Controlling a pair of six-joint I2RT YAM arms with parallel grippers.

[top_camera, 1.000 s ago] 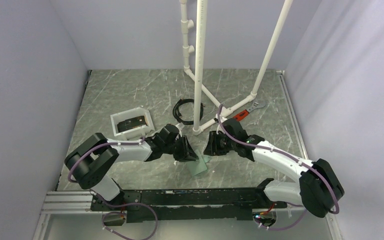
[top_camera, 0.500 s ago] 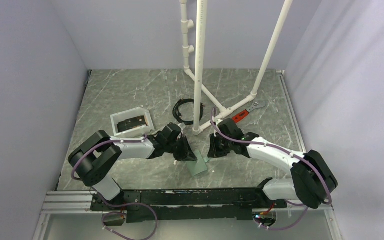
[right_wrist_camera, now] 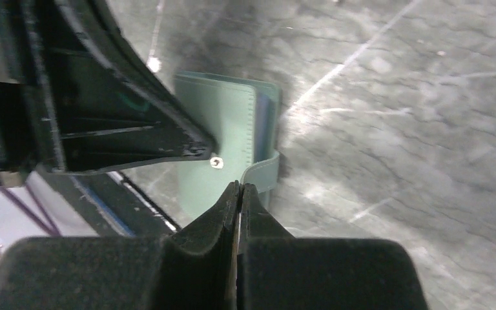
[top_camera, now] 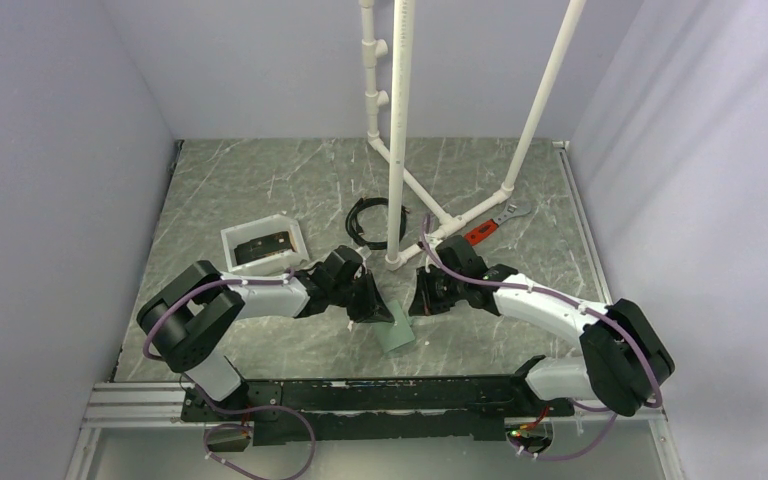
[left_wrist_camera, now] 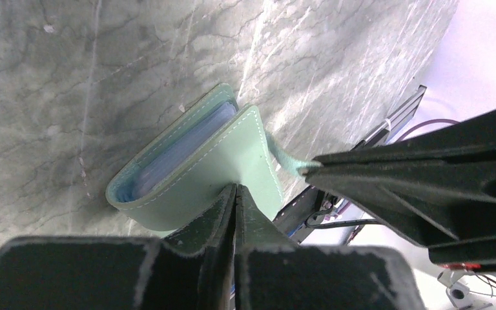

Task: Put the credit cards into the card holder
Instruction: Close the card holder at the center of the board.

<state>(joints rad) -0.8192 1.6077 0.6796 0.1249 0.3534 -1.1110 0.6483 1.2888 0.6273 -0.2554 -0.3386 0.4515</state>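
The card holder (top_camera: 398, 331) is a grey-green wallet lying folded on the marble table, its light blue inner faces showing at the open edge in the left wrist view (left_wrist_camera: 174, 161). My left gripper (top_camera: 371, 303) is shut, its tips (left_wrist_camera: 234, 188) resting on the top cover beside the snap button (right_wrist_camera: 216, 162). My right gripper (top_camera: 421, 299) is shut on the wallet's strap (left_wrist_camera: 285, 161), which rises from the cover's edge to my fingertips (right_wrist_camera: 239, 185). Dark credit cards (top_camera: 263, 246) lie in the white tray; I see no card in either gripper.
The white tray (top_camera: 232, 240) stands just behind the left arm. A black cable coil (top_camera: 370, 218), a white pipe frame (top_camera: 398, 150) and a red-handled wrench (top_camera: 490, 226) are behind the grippers. The black base rail (top_camera: 360, 392) runs along the near edge.
My right gripper has moved slightly left and down toward the wallet. My left arm has shifted a little, its gripper staying at the wallet.
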